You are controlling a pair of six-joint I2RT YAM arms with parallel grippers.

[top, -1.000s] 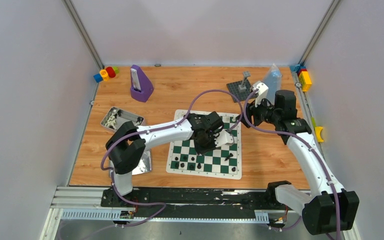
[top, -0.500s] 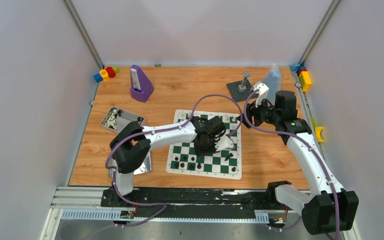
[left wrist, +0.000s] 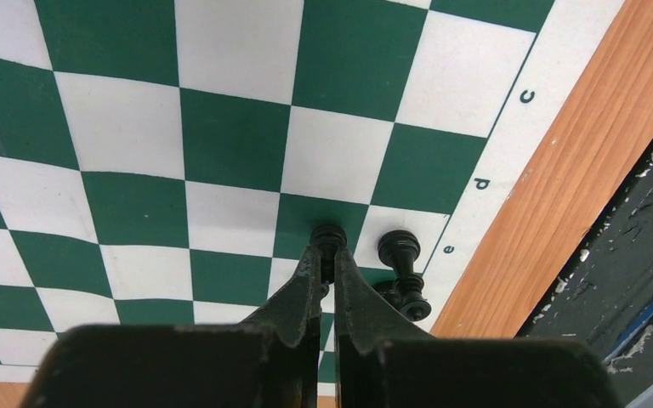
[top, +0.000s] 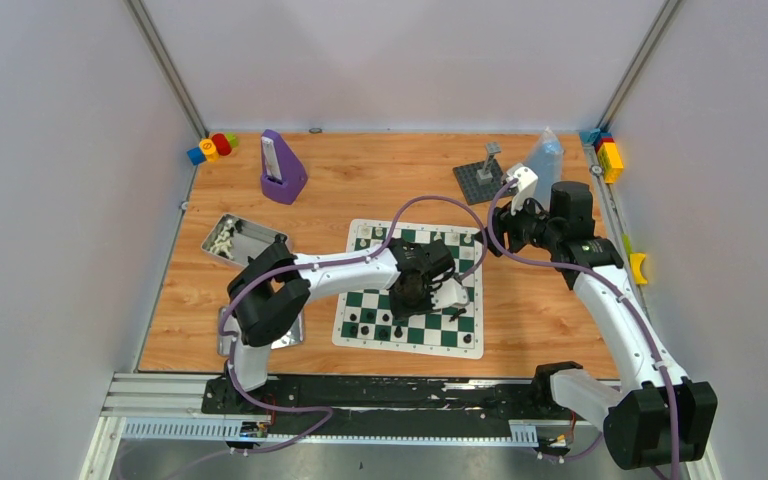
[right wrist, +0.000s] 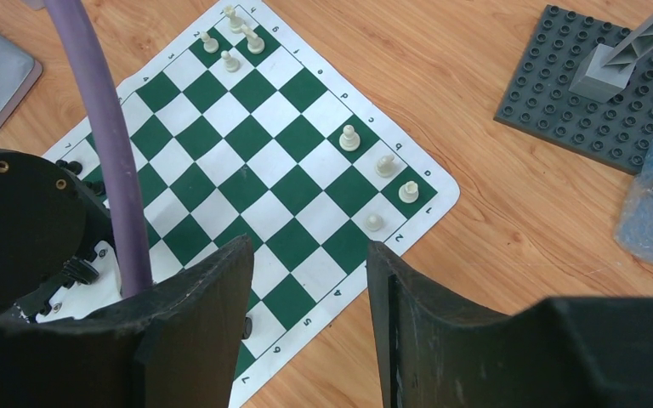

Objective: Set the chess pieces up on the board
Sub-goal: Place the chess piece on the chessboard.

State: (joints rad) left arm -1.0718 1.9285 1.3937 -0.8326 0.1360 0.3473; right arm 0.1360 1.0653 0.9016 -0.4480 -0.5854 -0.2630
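Black chess piece point(left wrist: 329, 239) — just past the tips of the closed, empty jaws of the left gripper point(left wrist: 326, 270), low centre of the left wrist view, by the lettered edge of the board point(left wrist: 221, 136), a second black piece point(left wrist: 399, 248) just beside. The right gripper point(right wrist: 309, 280) stands open and empty — white chess pieces point(right wrist: 383, 166) beyond, mid-frame.

walls point(top: 60, 200): plain pale panels | table point(top: 380, 175): wood-grain top | near edge: metal rail point(top: 160, 402)
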